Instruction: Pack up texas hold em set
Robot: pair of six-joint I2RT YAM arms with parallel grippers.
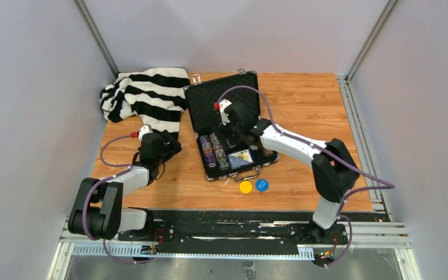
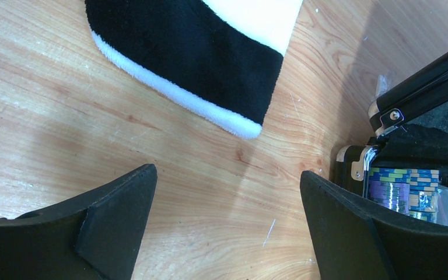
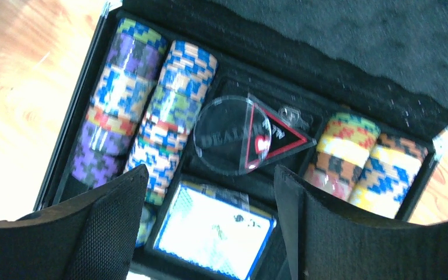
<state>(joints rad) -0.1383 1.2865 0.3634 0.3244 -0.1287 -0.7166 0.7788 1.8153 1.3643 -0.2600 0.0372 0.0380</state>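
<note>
Black ribbed hard case (image 1: 205, 107) open at centre of wooden table (image 1: 303, 105), right tool (image 3: 210, 170) spread apart above its clear round disc (image 3: 231, 135), left tool (image 2: 227, 172) spread apart over wood near black-and-white striped cloth (image 1: 149, 96)

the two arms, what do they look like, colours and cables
The left arm and right arm both have white links between chunky black joints. A purple cable runs along each, ending at a red connector near the wrist. The left claw and right claw have matte black, wedge-shaped fingers.
</note>
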